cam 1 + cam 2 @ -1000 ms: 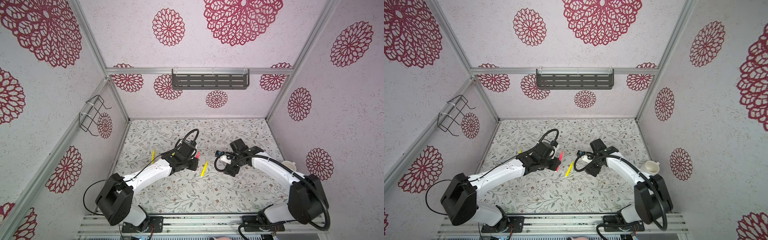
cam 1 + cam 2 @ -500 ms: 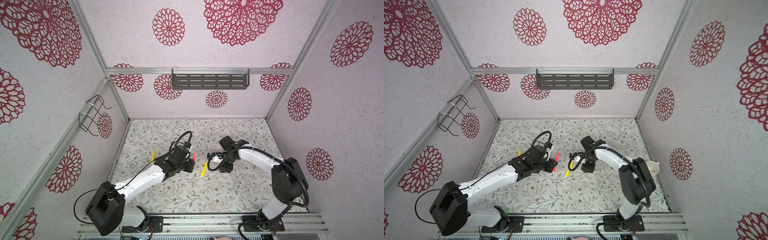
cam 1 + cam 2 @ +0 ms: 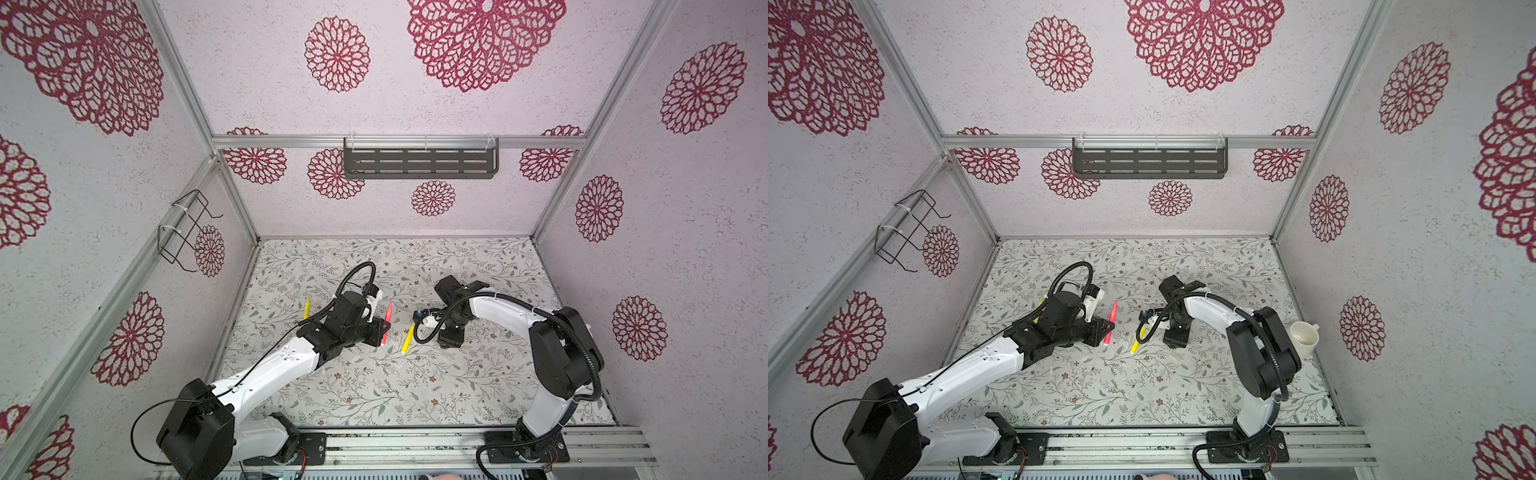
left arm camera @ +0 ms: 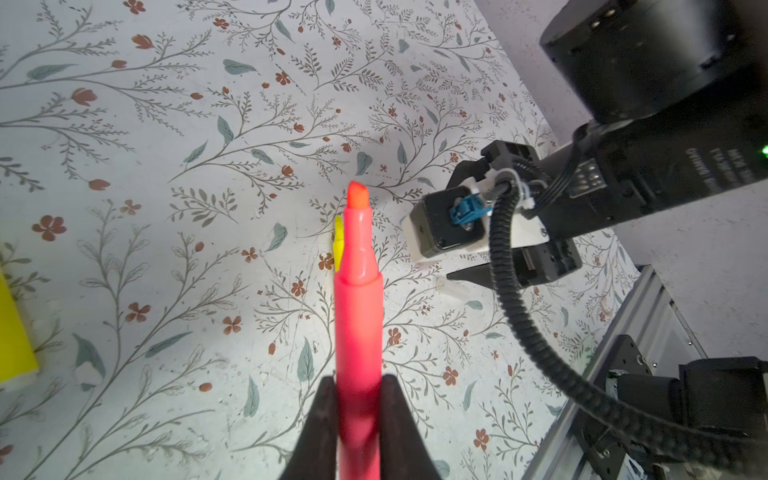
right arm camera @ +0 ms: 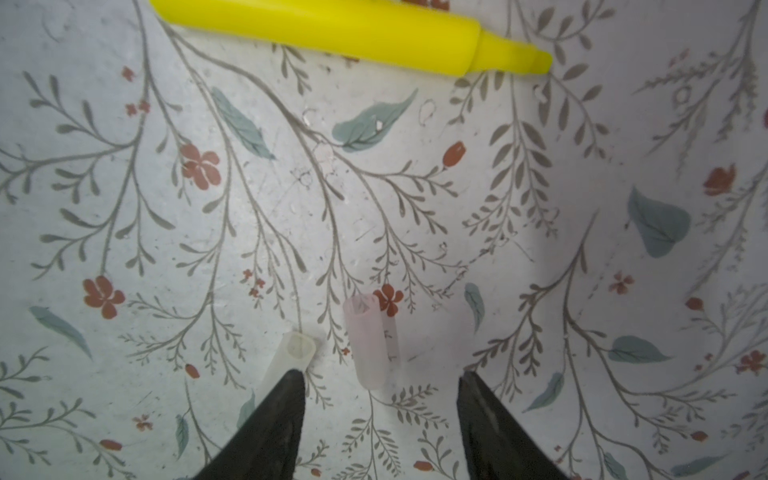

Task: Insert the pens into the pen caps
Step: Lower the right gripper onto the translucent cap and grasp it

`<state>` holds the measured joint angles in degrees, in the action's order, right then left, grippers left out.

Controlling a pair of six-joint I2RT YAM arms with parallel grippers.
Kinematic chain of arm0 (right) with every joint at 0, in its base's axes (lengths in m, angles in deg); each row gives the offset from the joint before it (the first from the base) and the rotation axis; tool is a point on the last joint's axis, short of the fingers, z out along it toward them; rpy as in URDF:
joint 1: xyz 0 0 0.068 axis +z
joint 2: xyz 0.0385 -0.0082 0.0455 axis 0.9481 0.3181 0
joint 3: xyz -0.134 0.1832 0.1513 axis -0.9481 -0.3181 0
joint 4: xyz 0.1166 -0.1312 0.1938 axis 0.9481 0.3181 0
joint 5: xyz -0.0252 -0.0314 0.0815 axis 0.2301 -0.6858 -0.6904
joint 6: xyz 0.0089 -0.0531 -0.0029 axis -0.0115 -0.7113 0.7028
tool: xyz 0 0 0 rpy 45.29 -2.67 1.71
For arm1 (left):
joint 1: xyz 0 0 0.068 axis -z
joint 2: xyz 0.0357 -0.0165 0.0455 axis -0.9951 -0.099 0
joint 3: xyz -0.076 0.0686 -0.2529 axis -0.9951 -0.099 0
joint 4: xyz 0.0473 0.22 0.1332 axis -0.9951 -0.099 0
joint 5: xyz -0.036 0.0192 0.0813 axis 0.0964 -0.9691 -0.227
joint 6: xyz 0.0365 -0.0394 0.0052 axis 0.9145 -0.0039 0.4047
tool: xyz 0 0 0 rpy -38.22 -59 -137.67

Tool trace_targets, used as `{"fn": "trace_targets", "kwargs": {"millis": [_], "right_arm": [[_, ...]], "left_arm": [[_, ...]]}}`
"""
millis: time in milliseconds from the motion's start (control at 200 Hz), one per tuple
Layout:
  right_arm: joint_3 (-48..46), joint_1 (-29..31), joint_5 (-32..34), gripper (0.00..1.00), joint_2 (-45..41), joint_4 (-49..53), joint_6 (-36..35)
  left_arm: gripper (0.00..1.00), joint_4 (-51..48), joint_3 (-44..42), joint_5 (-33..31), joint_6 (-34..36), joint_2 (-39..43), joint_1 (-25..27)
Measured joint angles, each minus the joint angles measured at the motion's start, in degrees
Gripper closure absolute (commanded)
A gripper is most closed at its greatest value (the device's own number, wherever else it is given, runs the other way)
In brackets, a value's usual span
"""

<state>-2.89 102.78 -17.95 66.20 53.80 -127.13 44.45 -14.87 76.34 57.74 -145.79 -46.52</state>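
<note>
My left gripper [image 4: 358,380] is shut on the red-pink pen [image 4: 358,291], which sticks out tip-forward above the table; the same pen [image 3: 387,320] [image 3: 1111,322] shows in both top views. My right gripper [image 5: 380,376] is open, pointing down at the table near the middle [image 3: 449,345]. A pinkish clear pen cap [image 5: 368,340] lies just ahead of the gap between its fingers. A second clear pen cap [image 5: 296,351] touches one fingertip. A yellow pen [image 5: 353,33] [image 3: 408,338] lies beyond them.
Another yellow pen [image 3: 306,308] lies on the floral mat left of my left arm. A white cup [image 3: 1304,338] stands by the right wall behind the right arm. The metal rail [image 3: 415,440] runs along the front edge.
The right gripper has narrowed its jaws and come in toward the yellow pen and the caps, its arm swinging left. The left gripper has shifted slightly left with the red-pink pen.
</note>
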Motion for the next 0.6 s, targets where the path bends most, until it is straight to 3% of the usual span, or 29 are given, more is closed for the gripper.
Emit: {"fn": "trace_targets", "kwargs": {"millis": [600], "right_arm": [[-0.3,1.2,1.2,0.42,2.6,-2.1,0.9]], "left_arm": [[1.00,0.6,-0.6,2.9,-0.2,1.4,-1.9]]}}
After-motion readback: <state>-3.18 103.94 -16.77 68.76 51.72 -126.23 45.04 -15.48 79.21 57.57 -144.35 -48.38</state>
